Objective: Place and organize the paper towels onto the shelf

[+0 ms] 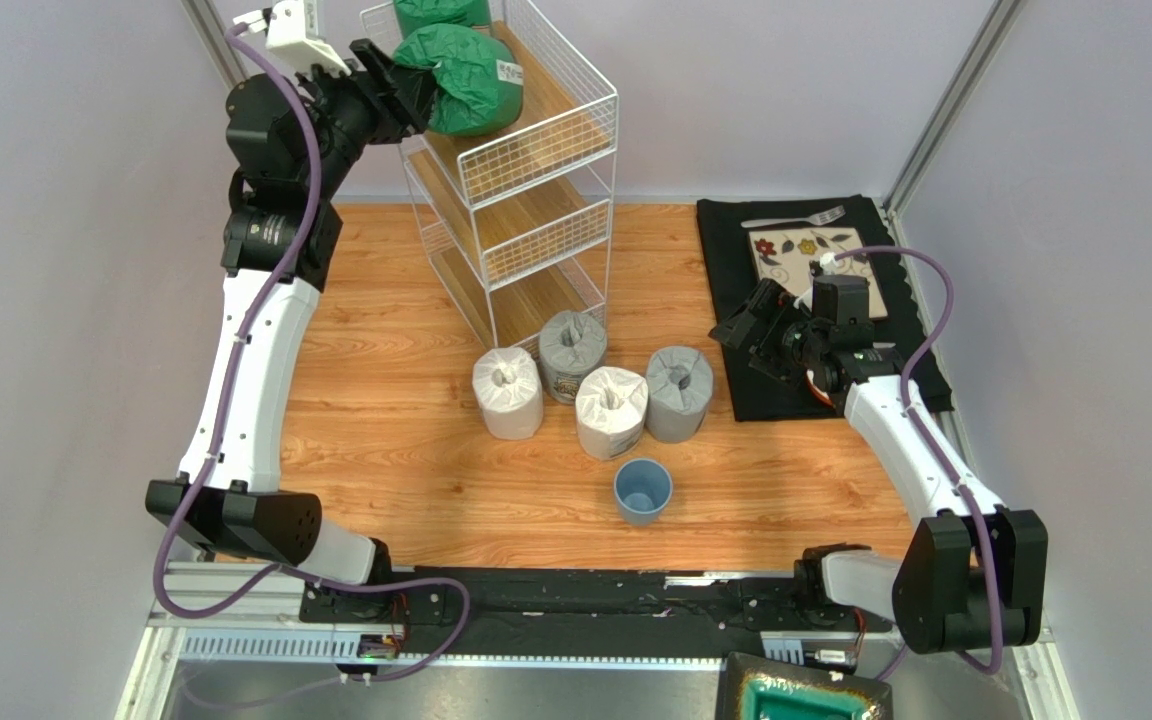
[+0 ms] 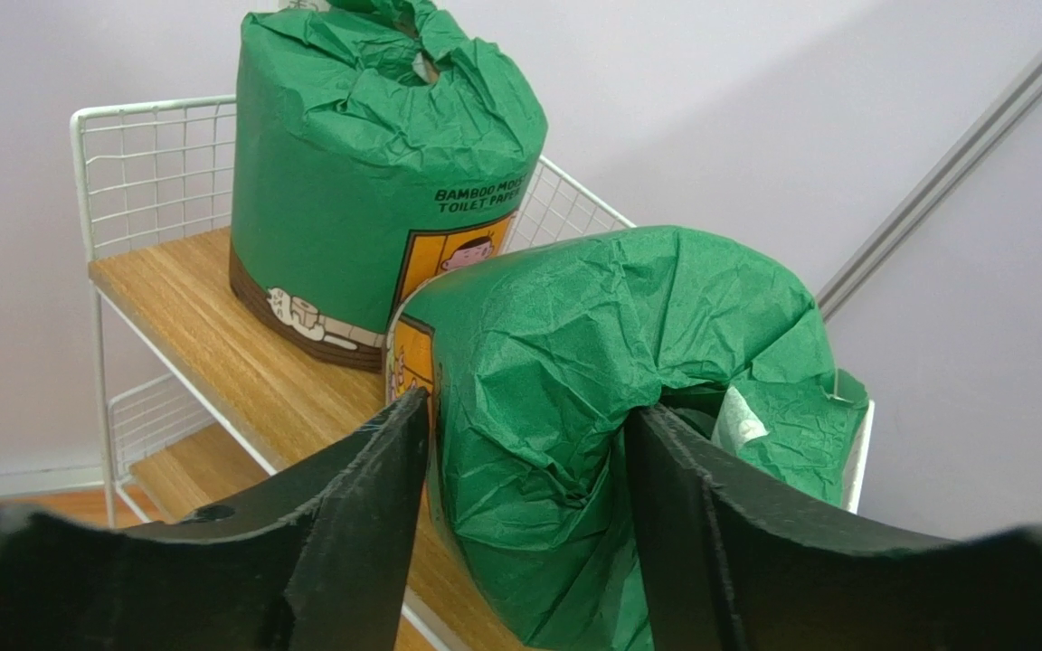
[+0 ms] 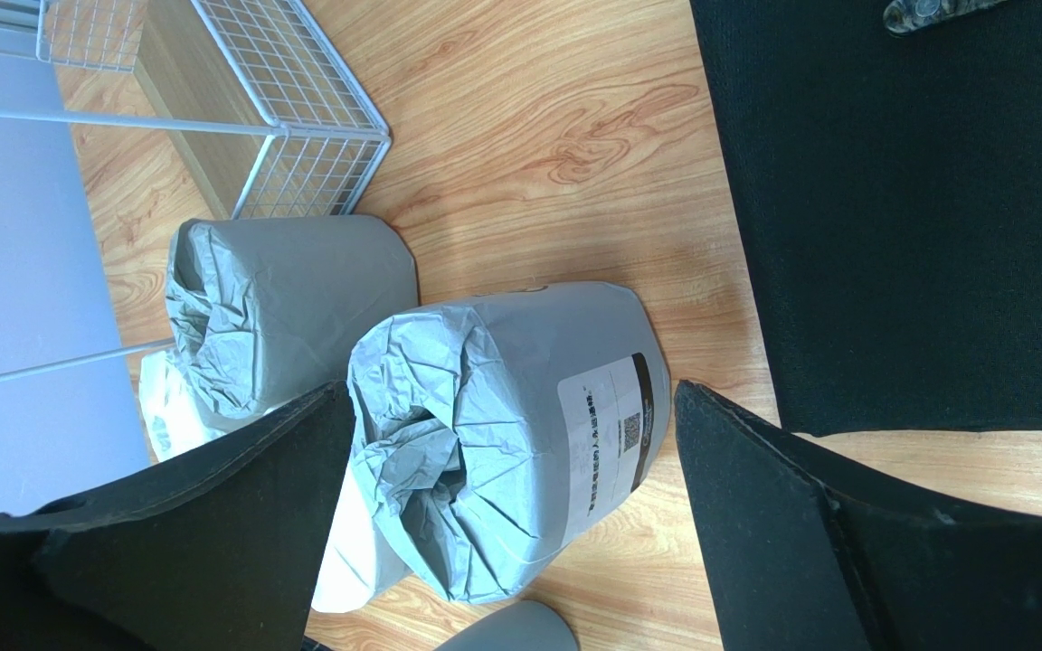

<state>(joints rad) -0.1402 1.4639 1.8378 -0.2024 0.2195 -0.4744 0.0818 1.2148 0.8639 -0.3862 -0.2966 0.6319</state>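
Observation:
My left gripper [image 1: 414, 93] is opening around a green paper towel roll [image 1: 465, 78], tilted over the top tier of the white wire shelf [image 1: 537, 225]. In the left wrist view the gripper [image 2: 527, 414] is at the roll's gathered end [image 2: 595, 339]. A second green roll [image 2: 377, 176] stands upright behind it on the top plank. Two white rolls [image 1: 507, 393] [image 1: 611, 411] and two grey rolls [image 1: 572, 348] [image 1: 678, 390] stand on the table in front of the shelf. My right gripper [image 1: 740, 333] is open and empty, just right of the nearer grey roll [image 3: 527, 434].
A small blue cup [image 1: 642, 489] stands in front of the rolls. A black mat [image 1: 748, 240] with a floral plate [image 1: 800, 263] and a fork [image 1: 800, 219] lies at the right. The shelf's two lower tiers hold nothing.

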